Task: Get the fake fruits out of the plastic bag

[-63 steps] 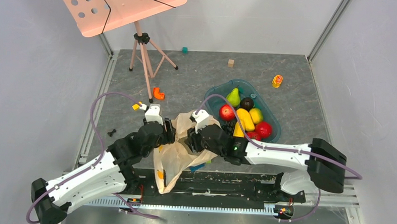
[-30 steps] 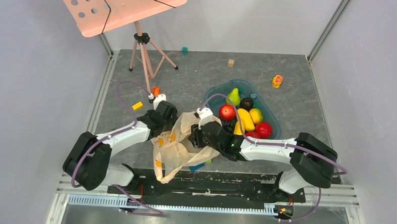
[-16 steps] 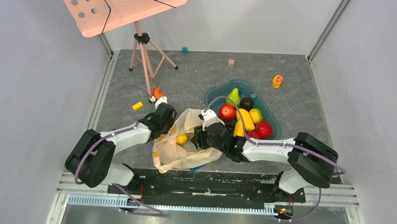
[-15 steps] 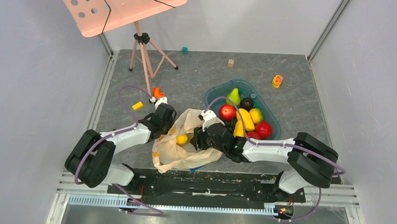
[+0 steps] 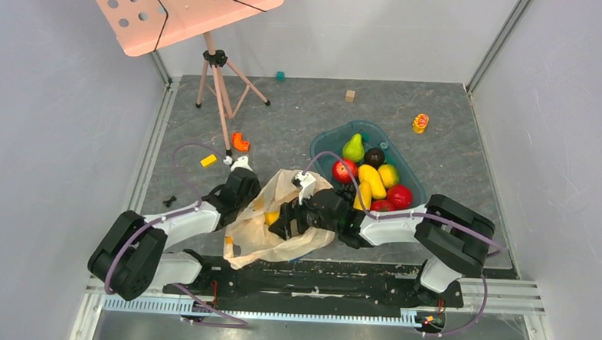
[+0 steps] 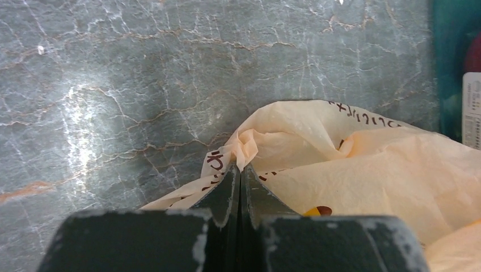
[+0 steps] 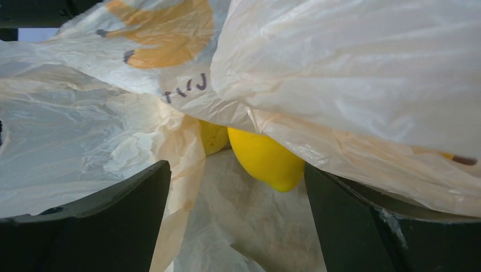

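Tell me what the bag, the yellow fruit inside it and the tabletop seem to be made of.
The bag: thin plastic film, cream, semi-matte; it crinkles and light passes through. The yellow fruit: probably moulded plastic, smooth with a soft sheen. The tabletop: grey, veined like stone with glare patches; real slate or a printed laminate, I cannot tell.

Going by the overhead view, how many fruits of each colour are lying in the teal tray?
Green: 1, pear
Red: 2, apple and second red fruit
Yellow: 3, lemon, long piece, shorter piece
Dark: 2, plum and grape bunch
Total: 8 in the teal tray; a red scrap at its near edge may be a ninth.
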